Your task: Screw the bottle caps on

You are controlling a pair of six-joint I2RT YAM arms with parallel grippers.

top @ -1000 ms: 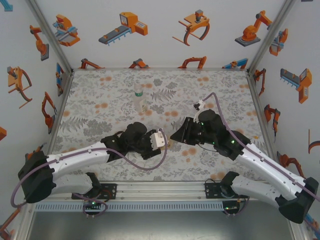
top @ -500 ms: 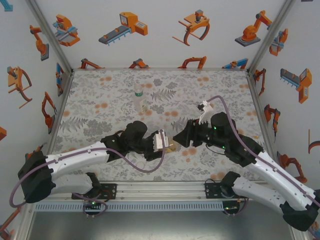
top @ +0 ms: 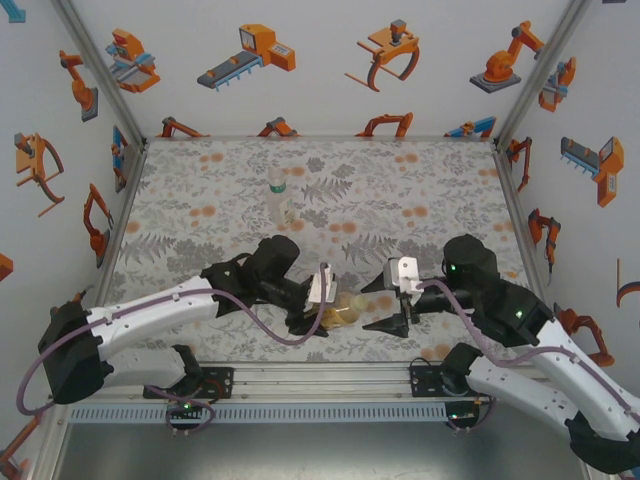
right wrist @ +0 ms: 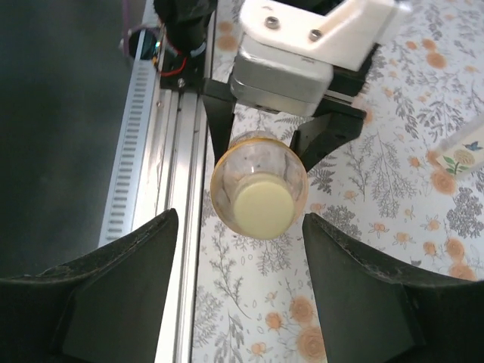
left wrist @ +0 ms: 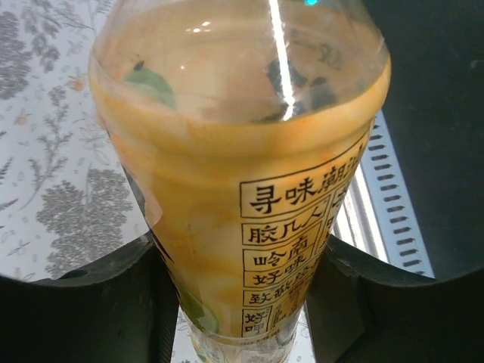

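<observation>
My left gripper (top: 320, 314) is shut on the amber-yellow bottle (top: 344, 313), which it holds lying sideways above the mat, neck toward the right arm. In the left wrist view the bottle (left wrist: 242, 151) sits squeezed between both fingers of the gripper (left wrist: 242, 261). A pale yellow cap (right wrist: 262, 207) sits on the neck of the bottle (right wrist: 227, 178), facing my right wrist camera. My right gripper (top: 391, 303) is open a short way off the cap, touching nothing; its jaws (right wrist: 238, 223) stand wide on either side. A clear bottle (top: 280, 203) stands upright at the back.
The metal rail (top: 320, 385) at the table's near edge lies just below both grippers. Part of the clear bottle's label (right wrist: 459, 153) shows at the right edge of the right wrist view. White walls with orange robot pictures close in the flowered mat (top: 420, 190).
The right gripper has opened and moved toward the near edge, to just off the bottle's capped end. The left arm has carried the amber bottle toward the near edge and right.
</observation>
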